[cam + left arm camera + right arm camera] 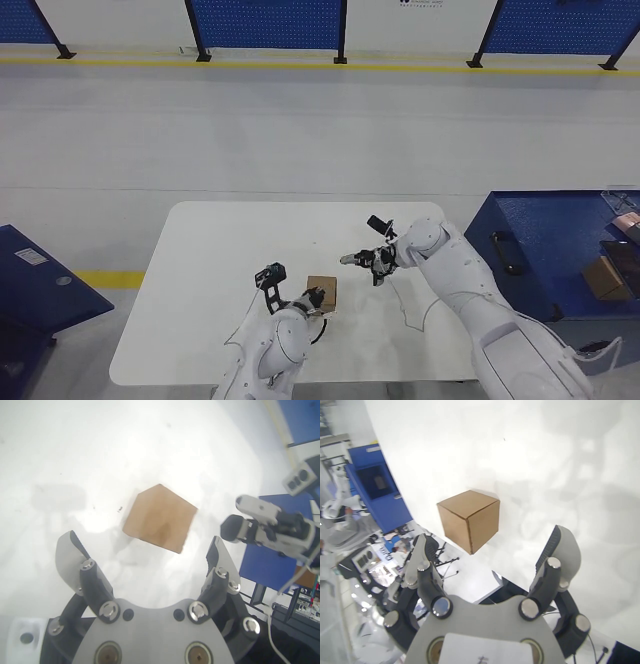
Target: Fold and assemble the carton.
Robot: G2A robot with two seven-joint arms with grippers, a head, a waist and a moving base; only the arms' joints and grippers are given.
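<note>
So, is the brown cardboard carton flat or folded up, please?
Folded up: the brown cardboard carton is a cube, three closed faces visible.

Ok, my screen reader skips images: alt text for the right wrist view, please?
A closed brown carton stands on the white table, untouched, just beyond the right tool, whose two fingers are spread open.

Closed brown carton (469,520) sits upright, seemingly assembled, on table.

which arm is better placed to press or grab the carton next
Probably left: the left tool, open, sits right beside the carton in the top view; the right tool, also open, is farther off.
</note>
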